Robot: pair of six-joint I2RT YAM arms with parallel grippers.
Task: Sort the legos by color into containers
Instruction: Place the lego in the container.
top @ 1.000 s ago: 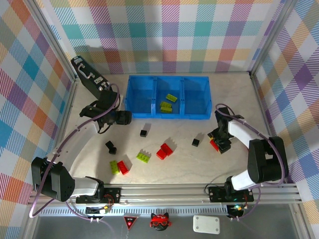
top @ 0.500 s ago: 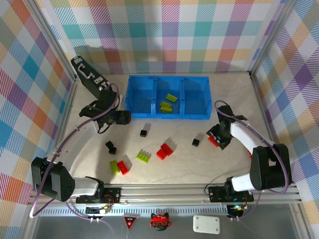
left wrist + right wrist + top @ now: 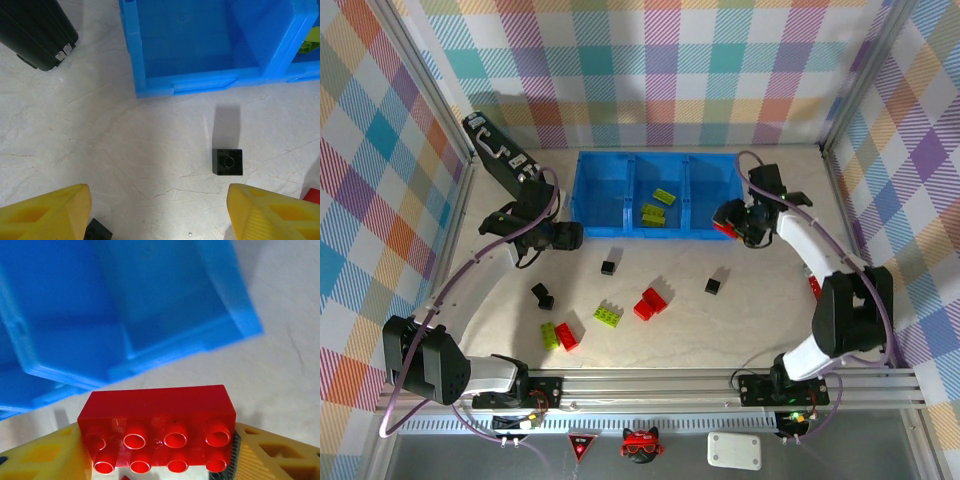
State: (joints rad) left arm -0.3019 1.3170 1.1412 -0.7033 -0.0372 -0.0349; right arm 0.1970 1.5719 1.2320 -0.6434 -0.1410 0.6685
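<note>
My right claw [image 3: 157, 452] grips a red brick [image 3: 157, 432] at the near rim of the tray's [image 3: 655, 157] right compartment. My left claw [image 3: 155, 215] hangs open. Green bricks [image 3: 658, 205] lie in the middle compartment; most legos [image 3: 650, 300] lie unsorted on the bench [image 3: 770, 330].

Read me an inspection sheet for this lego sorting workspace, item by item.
Surface: pale marbled table, no spills seen.
Job's things: blue tray at the far side; green legos in its middle compartment; loose legos in black, red and green on the table.
Clutter: black case at far left.
Grippers: left gripper open above the table; right gripper shut on a red lego at the tray's right end.
Cables: purple cables along both arms.
Surroundings: plaid walls, metal rail in front.
</note>
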